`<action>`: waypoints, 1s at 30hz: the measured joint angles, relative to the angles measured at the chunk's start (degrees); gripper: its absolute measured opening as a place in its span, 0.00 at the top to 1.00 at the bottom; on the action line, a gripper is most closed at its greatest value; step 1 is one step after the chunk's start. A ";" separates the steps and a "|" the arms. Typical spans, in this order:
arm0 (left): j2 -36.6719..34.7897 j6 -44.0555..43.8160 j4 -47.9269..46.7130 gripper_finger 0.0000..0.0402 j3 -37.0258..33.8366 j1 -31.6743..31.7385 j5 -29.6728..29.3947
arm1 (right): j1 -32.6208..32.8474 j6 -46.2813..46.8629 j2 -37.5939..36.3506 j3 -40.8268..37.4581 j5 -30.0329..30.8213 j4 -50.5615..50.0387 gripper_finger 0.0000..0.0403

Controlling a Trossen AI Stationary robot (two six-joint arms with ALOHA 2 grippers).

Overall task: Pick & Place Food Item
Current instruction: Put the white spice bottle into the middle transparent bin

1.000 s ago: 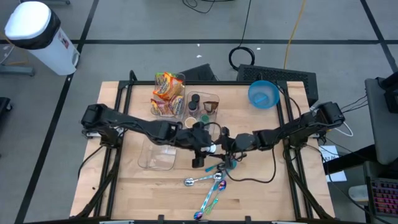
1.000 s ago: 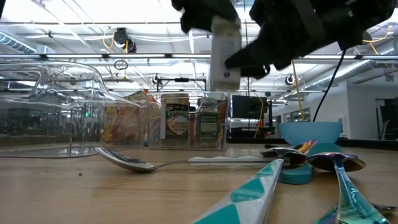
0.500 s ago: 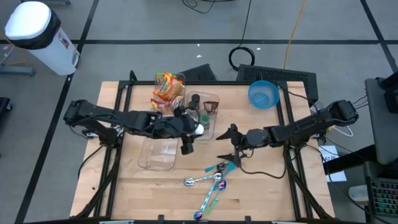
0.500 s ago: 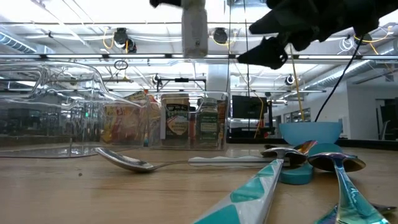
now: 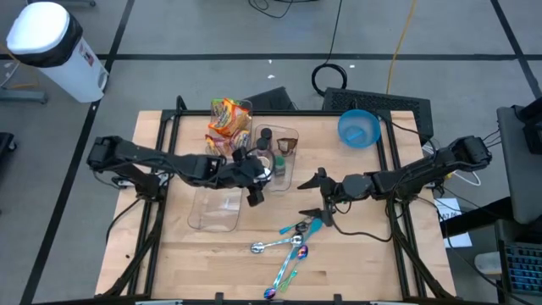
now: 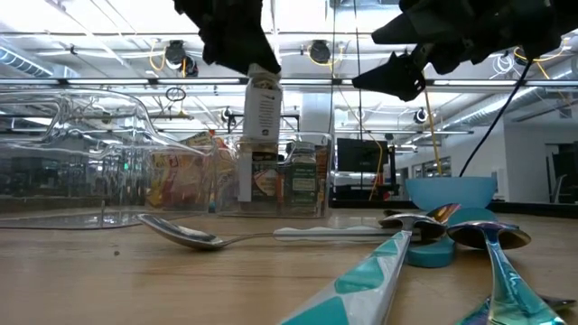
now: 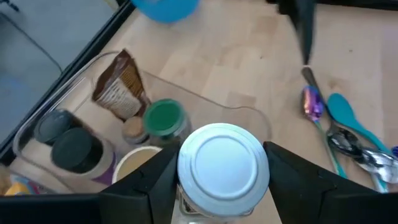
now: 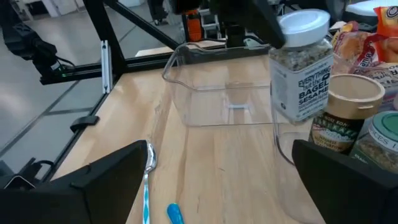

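White cap, clear jar: a seasoning jar with a white lid and a printed bagel-seasoning label, hanging upright in the air above the near end of the clear spice bin.
Jar's hold: left gripper has its two dark fingers clamped on either side of the jar just below the lid, jaws partly closed around it.
Spice bin: clear plastic rectangular bin with several spice jars inside, among them one with a green lid, two with dark lids and a brown packet.
Beside it: a second clear bin packed with yellow and red snack bags, just left of the spice bin in the high view.
Empty tub: clear plastic tub lying on the table below the left arm.
Right gripper: off the table, to the right of the jar, jaws spread wide with nothing between them.
Cutlery: a metal spoon, a teal-handled spoon and iridescent spoons lying together near the table's front centre.
Bowl: blue round bowl at the far right corner.
Surface: pale wooden tabletop on a black frame.
Room: grey floor with dark tape lines, a white bin with a black band at the far left, coiled black cable behind the table; ceiling lights and trusses in the low view.
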 joint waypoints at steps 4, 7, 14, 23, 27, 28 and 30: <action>-0.03 -0.84 0.14 0.48 -1.27 1.16 -1.58 | 0.00 0.00 0.03 0.00 0.00 0.15 0.02; -0.03 -1.32 0.14 0.48 -2.09 2.20 -3.29 | 0.00 0.00 0.03 0.00 0.00 0.14 0.02; -0.03 -1.85 5.98 0.48 -5.62 4.91 0.80 | 0.00 0.00 0.03 0.00 0.02 0.28 0.02; -0.03 -3.87 11.46 0.48 -10.63 5.80 3.61 | 0.00 0.00 0.03 0.00 0.02 0.36 0.02; -0.03 -4.85 16.92 0.48 -13.81 5.86 5.02 | 0.00 0.00 0.03 0.00 0.02 0.37 0.02; -0.03 -5.10 18.11 0.48 -14.39 5.84 5.27 | 0.00 0.00 0.03 0.00 0.04 0.37 0.02; -0.03 -5.48 19.89 0.48 -15.42 5.90 6.26 | 0.00 0.00 0.03 0.01 0.02 0.37 0.02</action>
